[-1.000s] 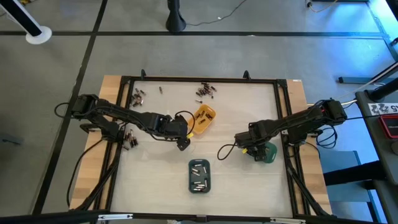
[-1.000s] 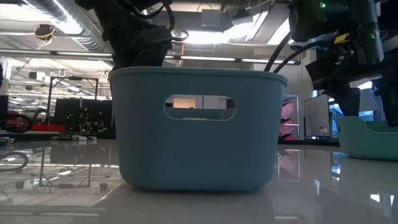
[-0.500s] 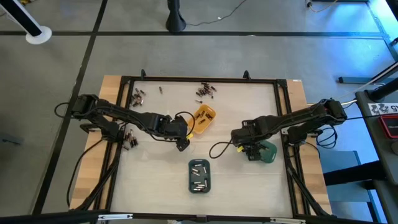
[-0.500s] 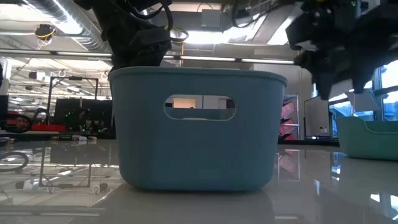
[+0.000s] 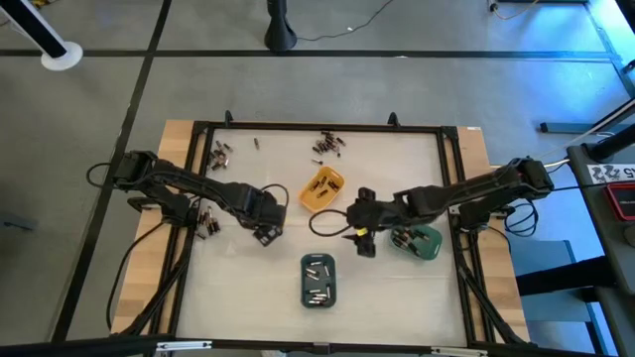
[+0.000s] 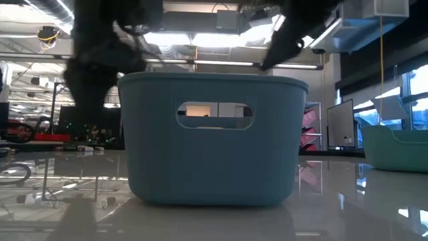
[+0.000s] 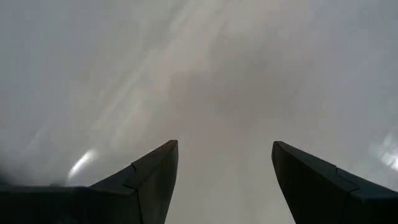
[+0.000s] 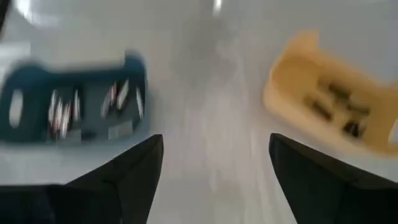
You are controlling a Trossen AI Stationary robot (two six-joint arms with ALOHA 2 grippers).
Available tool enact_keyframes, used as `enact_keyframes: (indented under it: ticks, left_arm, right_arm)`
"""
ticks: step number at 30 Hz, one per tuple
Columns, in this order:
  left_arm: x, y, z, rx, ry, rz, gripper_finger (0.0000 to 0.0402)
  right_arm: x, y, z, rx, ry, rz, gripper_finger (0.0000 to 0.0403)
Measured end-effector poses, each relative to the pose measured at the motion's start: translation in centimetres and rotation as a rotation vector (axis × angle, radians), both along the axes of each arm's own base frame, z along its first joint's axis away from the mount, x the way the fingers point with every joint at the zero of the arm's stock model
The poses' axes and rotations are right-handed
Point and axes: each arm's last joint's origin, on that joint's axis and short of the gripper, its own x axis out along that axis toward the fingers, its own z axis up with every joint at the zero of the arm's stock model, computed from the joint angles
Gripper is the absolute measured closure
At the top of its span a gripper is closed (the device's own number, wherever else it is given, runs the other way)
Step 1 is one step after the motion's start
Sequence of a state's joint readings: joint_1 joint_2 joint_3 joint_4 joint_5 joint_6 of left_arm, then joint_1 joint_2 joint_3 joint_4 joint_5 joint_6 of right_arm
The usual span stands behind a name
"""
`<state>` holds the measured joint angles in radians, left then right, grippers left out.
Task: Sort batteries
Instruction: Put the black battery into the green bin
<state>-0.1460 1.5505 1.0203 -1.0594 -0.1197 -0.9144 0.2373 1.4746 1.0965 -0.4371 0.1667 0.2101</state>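
High view: the batteries (image 5: 328, 145) lie in several lots on the pale counter (image 5: 397, 288). One loose cluster sits near the far edge at about 12 o'clock from the counter's middle, a second (image 5: 220, 154) toward 10 o'clock, and a few more (image 5: 207, 220) by the left rail at 9 o'clock. Within these clusters the cells point every which way, with no common axis. In the slate-blue tray (image 5: 317, 280) at 6 o'clock, the silvery cells lie roughly along the tray's short side, running 3 to 9 o'clock. The orange tray (image 5: 322, 189), tilted toward 1 o'clock, holds dark cells; their direction is too small to tell. The green tray (image 5: 422, 241) sits at 3 o'clock. The left end effector (image 5: 265, 234) hovers at 9 o'clock of the orange tray, the right end effector (image 5: 363, 244) between the orange and green trays.

Low view: the slate-blue tray's wall fills the frame; the green tray's rim shows at 3 o'clock. No readable writing.

Left wrist view: the left end effector's fingers (image 7: 149, 180) stand wide apart over bare counter, holding nothing.

Right wrist view: the right end effector's fingers (image 8: 134, 174) stand wide apart, empty, with the slate-blue and orange trays beyond.
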Motion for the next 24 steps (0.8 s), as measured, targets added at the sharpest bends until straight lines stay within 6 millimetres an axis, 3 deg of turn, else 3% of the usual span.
enact_keyframes:
  ticks: [4,9,16,24]
  left_arm:
    - [-1.6,0.8,0.2,-0.047,0.187,0.007,0.0153]
    - [-2.7,3.0,0.5,-0.102,0.337,-0.061,0.0153]
    - [-2.6,5.9,-0.3,-0.234,0.388,-0.068,0.0153]
    - [-2.1,6.8,-2.3,-0.274,0.489,-0.092,0.0152]
  right_arm:
    - [0.5,0.5,-0.3,-0.007,-0.121,0.020,0.0122]
    - [0.3,0.5,-1.4,0.003,-0.122,0.039,0.0127]
    - [-0.5,1.0,-3.3,0.050,-0.095,0.012,0.0127]
    - [-1.5,2.7,-4.4,0.050,-0.057,0.057,0.0127]
